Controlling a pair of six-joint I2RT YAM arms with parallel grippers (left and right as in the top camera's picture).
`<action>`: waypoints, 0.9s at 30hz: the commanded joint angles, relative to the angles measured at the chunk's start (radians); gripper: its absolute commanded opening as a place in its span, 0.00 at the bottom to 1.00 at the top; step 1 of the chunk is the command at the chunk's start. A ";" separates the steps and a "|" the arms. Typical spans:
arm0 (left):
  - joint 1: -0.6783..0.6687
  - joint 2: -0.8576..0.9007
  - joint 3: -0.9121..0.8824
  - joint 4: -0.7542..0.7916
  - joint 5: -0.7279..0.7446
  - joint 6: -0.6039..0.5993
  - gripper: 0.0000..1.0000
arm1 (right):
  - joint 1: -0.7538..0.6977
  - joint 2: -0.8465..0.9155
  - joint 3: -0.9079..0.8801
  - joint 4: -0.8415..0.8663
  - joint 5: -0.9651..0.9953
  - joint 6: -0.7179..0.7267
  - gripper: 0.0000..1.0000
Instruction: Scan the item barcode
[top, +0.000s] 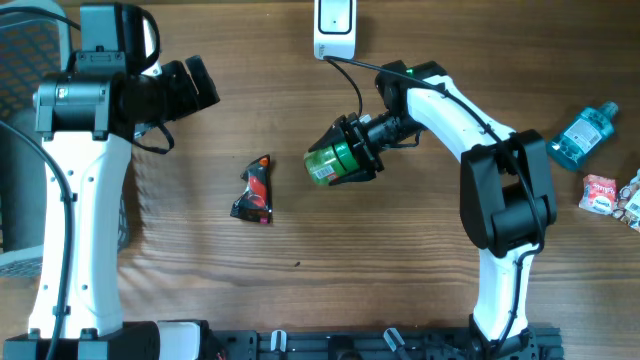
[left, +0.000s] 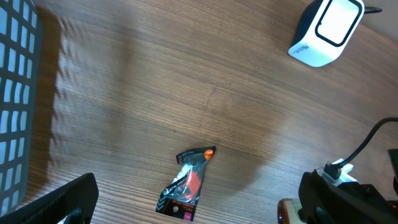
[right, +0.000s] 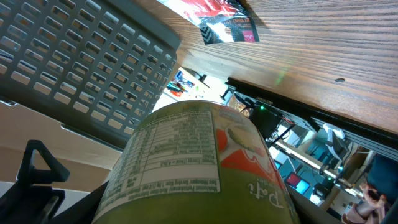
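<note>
Where the wooden table (top: 400, 280) meets the far left edge of the overhead frame, a grey slatted basket (top: 18, 70) sits; its inside cannot be made out. Just right of it, in the upper left, the left gripper (top: 203, 85) has its jaws spread wide with nothing between them. Left of centre, a small red and black packet (top: 255, 192) lies alone, with bare wood all round it. At centre, the right gripper (top: 345, 158) is clamped around a green container (top: 325, 167), the item for scanning, held on its side. The right wrist view shows its nutrition panel. Above it, at the top edge, sits the white scanner (top: 335, 25), apart from the container. Bare wood fills the lower middle. Near the right edge lie a blue bottle (top: 583, 135) and a red and white packet (top: 601, 192).
</note>
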 joint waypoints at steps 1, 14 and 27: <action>0.006 0.006 -0.003 0.000 -0.017 -0.012 1.00 | -0.003 0.010 -0.006 -0.004 -0.053 -0.006 0.52; 0.006 0.006 -0.003 0.000 -0.017 -0.012 1.00 | -0.003 0.010 -0.003 0.885 0.286 0.018 0.56; 0.005 0.006 -0.003 0.000 -0.017 -0.012 1.00 | -0.003 0.010 -0.003 1.246 0.908 -0.083 0.61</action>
